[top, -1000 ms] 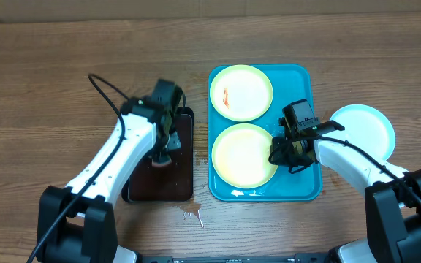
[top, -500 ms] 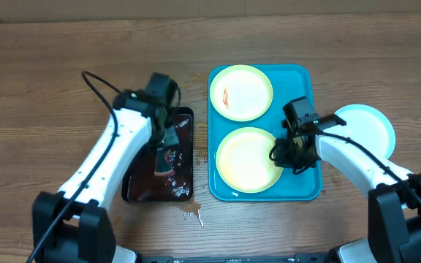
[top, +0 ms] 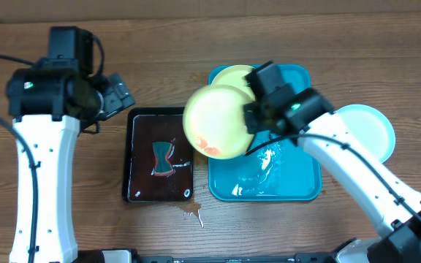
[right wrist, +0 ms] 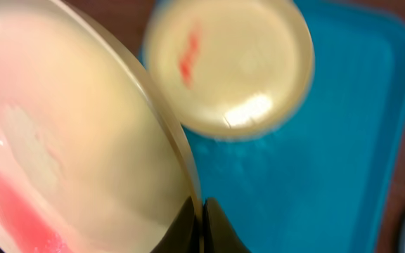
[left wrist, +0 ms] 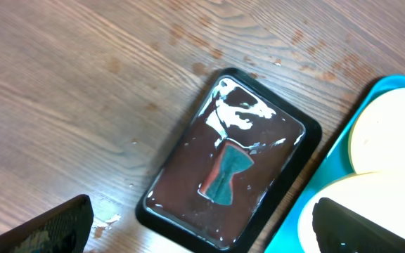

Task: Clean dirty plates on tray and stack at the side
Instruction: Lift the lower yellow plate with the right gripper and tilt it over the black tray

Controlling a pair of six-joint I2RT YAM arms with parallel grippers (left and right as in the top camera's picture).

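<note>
Now the right claw (right wrist: 201,223) is clamped on the rim of a yellow plate (top: 215,121), holding it tilted in the air above the left edge of the tray (top: 302,186) and the right edge of the black tray (top: 141,186). Pink-red liquid pools along the lower edge of this plate.

The tray's floor is wet, with bright streaks of water across it. A second yellow plate (top: 234,73) lies flat at its far end, partly hidden from overhead by the held one. The right wrist view shows a red smear (right wrist: 188,56) on it. A white plate (top: 371,131) with a blue rim sits on the worktop (top: 342,36) just right of the tray, partly under the right arm.

The left claw (top: 114,98) hangs high over the worktop, left of the black tray, its jaws spread wide with nothing between them. A sponge (top: 164,157) lies in that tray's wet bottom. A small puddle (top: 192,214) marks the worktop by its near right corner.
</note>
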